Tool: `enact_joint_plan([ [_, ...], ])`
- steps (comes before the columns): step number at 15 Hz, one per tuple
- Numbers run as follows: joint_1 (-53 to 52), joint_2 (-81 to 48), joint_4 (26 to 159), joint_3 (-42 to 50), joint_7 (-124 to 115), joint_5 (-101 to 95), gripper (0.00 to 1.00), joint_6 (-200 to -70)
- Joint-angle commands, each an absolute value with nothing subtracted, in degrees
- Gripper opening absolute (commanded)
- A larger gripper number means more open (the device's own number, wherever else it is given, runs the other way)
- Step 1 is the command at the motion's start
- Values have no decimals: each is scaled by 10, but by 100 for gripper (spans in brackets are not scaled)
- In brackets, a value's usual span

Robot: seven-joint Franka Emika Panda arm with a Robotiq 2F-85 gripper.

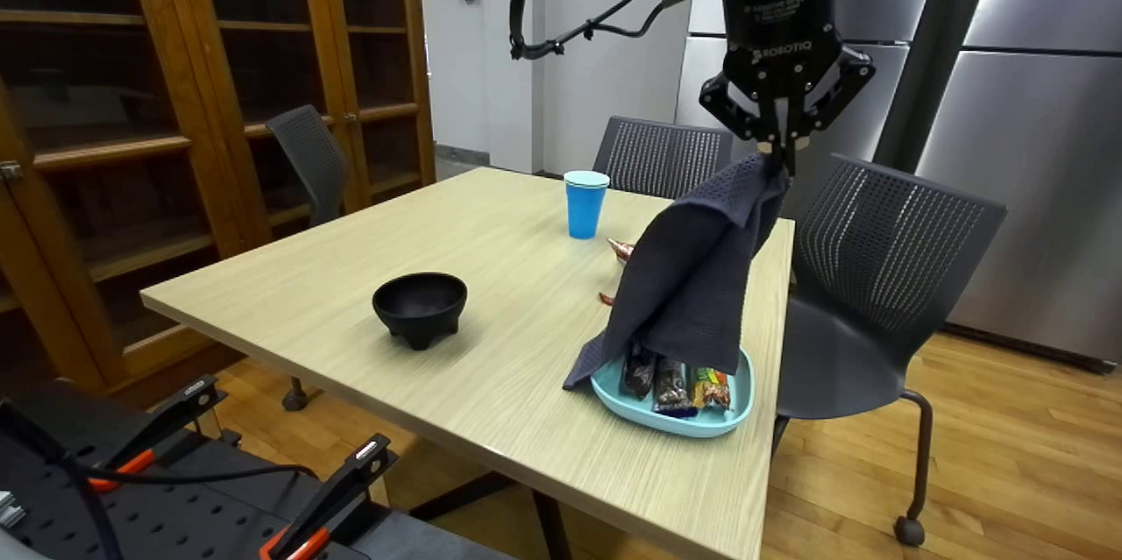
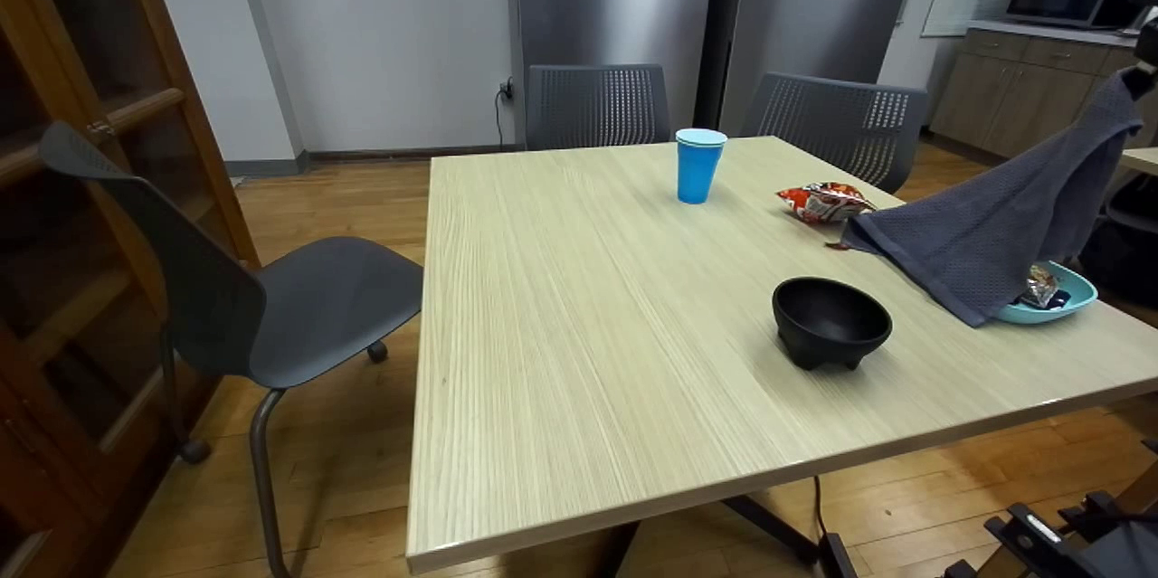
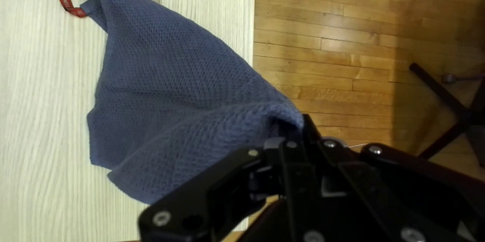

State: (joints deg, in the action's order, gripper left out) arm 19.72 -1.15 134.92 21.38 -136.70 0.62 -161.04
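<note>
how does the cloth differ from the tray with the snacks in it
Color: the cloth is dark blue-gray; the tray is light turquoise.
Surface: the cloth is textured fabric in loose folds; the tray is smooth with a raised rim.
Pose: the cloth hangs from the gripper; the tray sits flat on the table.
Shared: both appear to touch the table.

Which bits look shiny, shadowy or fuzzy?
In the wrist view, the gripper looks dark and slightly blurry up close, the slate-blue towel shows its weave clearly, and the wooden floor has pale glare; in both exterior views the silvery refrigerators shine; in an exterior view a faint shadow lies beneath the footed black bowl.
</note>
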Motion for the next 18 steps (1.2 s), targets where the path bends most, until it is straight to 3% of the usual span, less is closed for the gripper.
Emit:
enact_joint_plan([
  [1,199,-31,1328,223,-1415,-58,1,-1611],
  [8,189,-48,1315,251,-1527,-238,1,-1609],
  [18,163,-112,1308,255,-1480,-167,1,-1609],
])
